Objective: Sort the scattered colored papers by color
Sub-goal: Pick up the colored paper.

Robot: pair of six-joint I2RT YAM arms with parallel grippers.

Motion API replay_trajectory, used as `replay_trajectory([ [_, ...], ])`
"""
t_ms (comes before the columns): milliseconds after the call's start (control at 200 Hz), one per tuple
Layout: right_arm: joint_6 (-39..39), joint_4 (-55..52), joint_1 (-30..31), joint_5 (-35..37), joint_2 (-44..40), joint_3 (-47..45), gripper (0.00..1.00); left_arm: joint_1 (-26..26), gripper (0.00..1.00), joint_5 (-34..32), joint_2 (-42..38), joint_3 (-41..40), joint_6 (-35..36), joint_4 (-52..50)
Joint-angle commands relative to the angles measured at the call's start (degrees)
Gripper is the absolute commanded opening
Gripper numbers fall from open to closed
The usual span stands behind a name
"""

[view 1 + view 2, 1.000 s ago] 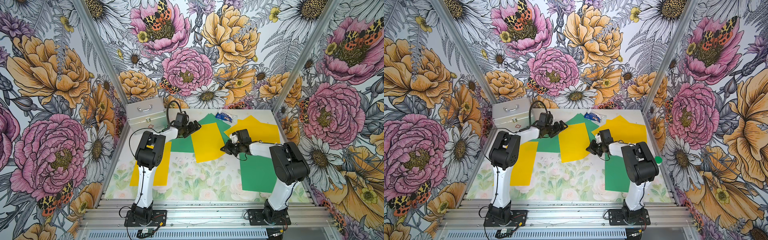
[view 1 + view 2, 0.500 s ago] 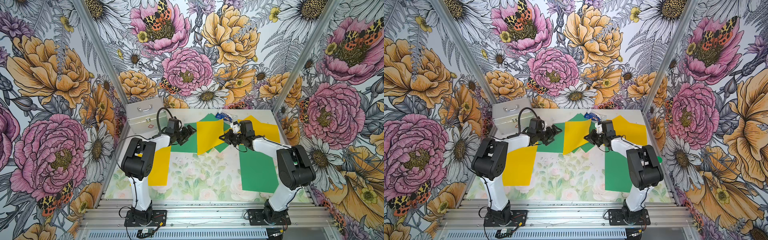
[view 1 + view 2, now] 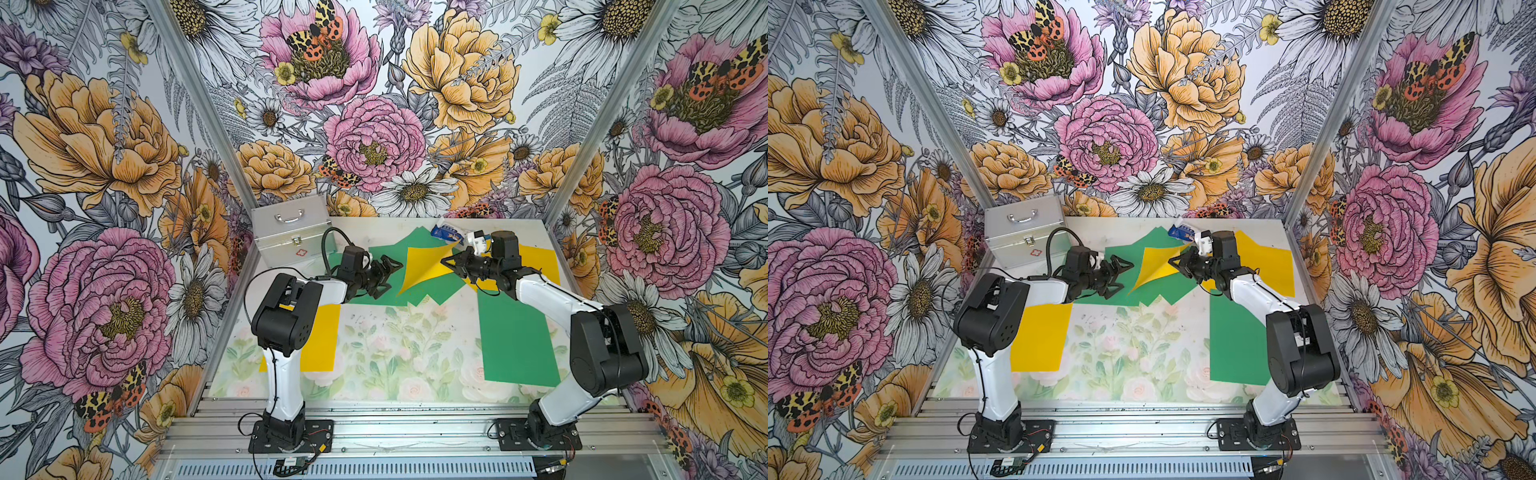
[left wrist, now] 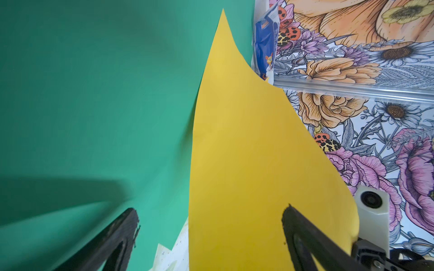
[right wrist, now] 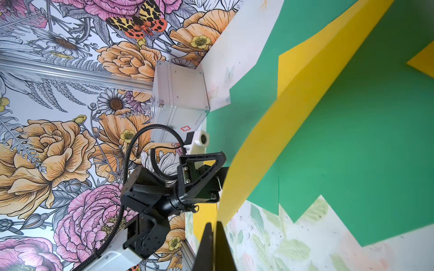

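The silver metal case [image 3: 291, 232] is showing a red outlined cross emblem [image 3: 302, 252] on its front; print on the blue-and-white packet [image 3: 444, 232] is too small to read. The right gripper [image 3: 446, 262] is pinching an edge of a thin, smooth yellow sheet [image 3: 424, 270], which is curling up off overlapping matte green sheets [image 3: 409, 240] at the back middle of the table [image 3: 374, 353]. The left gripper [image 3: 390, 277] is gaping wide just beside it, holding nothing

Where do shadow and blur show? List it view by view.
Left wrist: a broad shadow darkens the green paper. Right wrist: the lifted yellow sheet looks soft near the right gripper that pinches it. Both top views: even light, sharp.
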Motion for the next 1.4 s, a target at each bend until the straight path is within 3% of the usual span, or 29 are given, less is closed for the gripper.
replay_trajectory([
  [0,0.9,1.1,-0.6,-1.0,-2.0,0.7,0.0,-1.5,0.98,3.5,2.4,0.3,-5.7,8.9],
  [145,1.2,1.2,-1.1,-1.7,-2.7,0.0,0.0,-2.6,0.98,4.1,4.4,-0.1,-9.8,14.4],
  [330,1.6,1.4,-1.6,-2.7,-3.6,-1.2,0.0,-3.6,0.98,5.5,8.3,-0.2,-19.7,28.8],
  [465,1.6,1.5,-2.1,-3.3,-4.4,-2.5,0.0,-4.0,0.92,5.3,11.1,0.1,-25.3,37.5],
  [916,-2.1,-3.1,-5.1,-5.3,-7.5,-8.1,0.0,-3.9,0.43,6.0,12.4,2.1,-25.5,40.1],
  [1171,-2.8,-3.5,-6.9,-6.7,-8.2,-10.3,0.0,-3.9,0.25,6.3,6.4,3.4,-11.9,22.6],
  [1321,-3.7,-4.3,-7.6,-7.2,-8.5,-11.2,0.0,-4.4,0.03,4.5,1.7,7.2,2.4,2.2],
  [1391,-4.2,-4.6,-8.0,-7.2,-8.6,-11.9,0.0,-4.9,0.0,1.6,-0.4,10.1,10.0,-9.2],
])
